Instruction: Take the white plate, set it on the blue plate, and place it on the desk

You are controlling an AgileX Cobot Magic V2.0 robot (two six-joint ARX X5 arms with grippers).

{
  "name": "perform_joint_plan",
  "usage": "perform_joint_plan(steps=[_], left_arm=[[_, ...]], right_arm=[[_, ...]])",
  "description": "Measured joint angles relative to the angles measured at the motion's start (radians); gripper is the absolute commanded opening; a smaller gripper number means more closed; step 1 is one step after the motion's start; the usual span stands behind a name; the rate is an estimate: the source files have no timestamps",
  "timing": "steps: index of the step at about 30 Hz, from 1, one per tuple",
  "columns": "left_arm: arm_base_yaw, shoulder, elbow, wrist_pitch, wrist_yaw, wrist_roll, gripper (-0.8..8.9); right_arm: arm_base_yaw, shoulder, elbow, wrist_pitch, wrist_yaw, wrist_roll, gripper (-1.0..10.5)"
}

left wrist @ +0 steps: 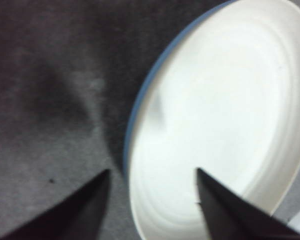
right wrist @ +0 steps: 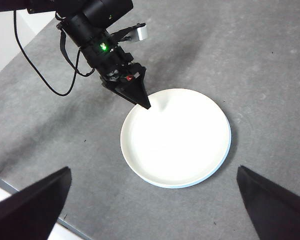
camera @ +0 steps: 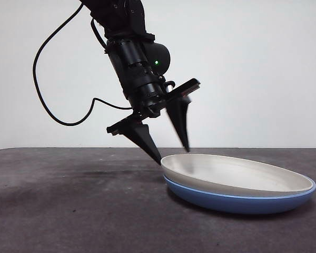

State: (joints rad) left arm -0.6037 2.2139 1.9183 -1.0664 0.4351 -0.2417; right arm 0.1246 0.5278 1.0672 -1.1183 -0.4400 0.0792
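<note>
White plate [camera: 237,174] sits nested on blue plate [camera: 242,201] on the desk [camera: 68,211]; left gripper [camera: 171,150], jaws spread, straddles the white plate's rim, a shallow bite risking slip or dragging both plates; right gripper [right wrist: 155,200] hovers spread above, bare desk all round.

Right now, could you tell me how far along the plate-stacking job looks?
Stacking looks done: the white plate sits nested in the blue plate on the desk. In hand: nothing; the left gripper is open, straddling the white plate's rim, one jaw outside, one over it. The right gripper waits open above. Left: whether the white plate should return to the desk is unclear.
</note>
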Motion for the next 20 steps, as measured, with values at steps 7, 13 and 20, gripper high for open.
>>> perform_joint_plan(steps=[7,13,20], left_arm=[[-0.001,0.000,0.080,-0.044,0.006,0.016,6.63],[0.013,0.000,0.227,-0.202,0.006,0.088,6.62],[0.037,-0.060,0.272,-0.347,0.005,0.196,6.59]], right_arm=[[0.000,0.000,0.000,0.001,0.000,0.000,7.0],[0.000,0.000,0.000,0.008,0.016,0.001,7.0],[0.000,0.002,0.000,0.008,0.053,0.008,7.0]])
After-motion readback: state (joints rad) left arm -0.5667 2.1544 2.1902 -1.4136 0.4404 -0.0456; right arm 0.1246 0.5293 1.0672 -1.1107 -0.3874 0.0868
